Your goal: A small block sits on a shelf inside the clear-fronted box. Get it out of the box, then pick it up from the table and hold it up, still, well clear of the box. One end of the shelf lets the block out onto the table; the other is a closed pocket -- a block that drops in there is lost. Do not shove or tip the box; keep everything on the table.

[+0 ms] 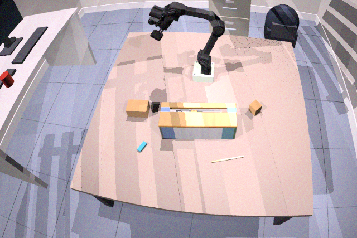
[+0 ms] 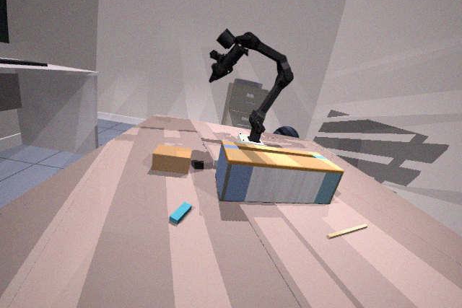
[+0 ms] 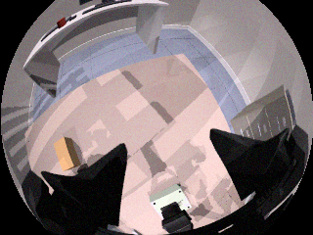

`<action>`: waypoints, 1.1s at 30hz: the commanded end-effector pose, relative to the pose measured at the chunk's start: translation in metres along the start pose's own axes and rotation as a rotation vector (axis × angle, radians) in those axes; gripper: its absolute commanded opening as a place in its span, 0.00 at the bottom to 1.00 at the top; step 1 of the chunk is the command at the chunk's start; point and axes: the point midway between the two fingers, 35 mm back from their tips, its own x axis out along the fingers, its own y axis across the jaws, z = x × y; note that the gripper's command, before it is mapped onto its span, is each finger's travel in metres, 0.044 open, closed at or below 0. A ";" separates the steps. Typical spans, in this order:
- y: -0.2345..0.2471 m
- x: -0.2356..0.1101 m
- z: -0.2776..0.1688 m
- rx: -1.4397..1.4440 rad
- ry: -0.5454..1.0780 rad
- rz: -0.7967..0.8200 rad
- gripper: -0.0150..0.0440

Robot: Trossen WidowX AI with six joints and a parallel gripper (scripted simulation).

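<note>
The box (image 1: pixel 197 120) (image 2: pixel 281 161) stands mid-table, with an orange-yellow top, a blue left end, a teal right end and a pale front. Through its top slot a small yellow patch (image 1: pixel 193 111) shows in the top view; I cannot tell if it is the block. The shelf is mostly hidden. A small black block-like thing (image 1: pixel 155 106) (image 2: pixel 197 164) lies on the table just outside the box's left end. My gripper (image 1: pixel 157 34) (image 2: pixel 211 78) (image 3: pixel 169 141) is open and empty, high above the table's back left, well away from the box.
An orange block (image 1: pixel 138 107) (image 2: pixel 171 159) (image 3: pixel 67 154) lies left of the black thing. An orange cube (image 1: pixel 254 107) is right of the box. A cyan block (image 1: pixel 141 146) (image 2: pixel 180 213) lies front left, a thin stick (image 1: pixel 227 159) (image 2: pixel 347 231) front right. The arm's base (image 1: pixel 203 78) is behind the box.
</note>
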 end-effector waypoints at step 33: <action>0.291 -0.067 -0.268 -0.369 0.893 0.266 0.93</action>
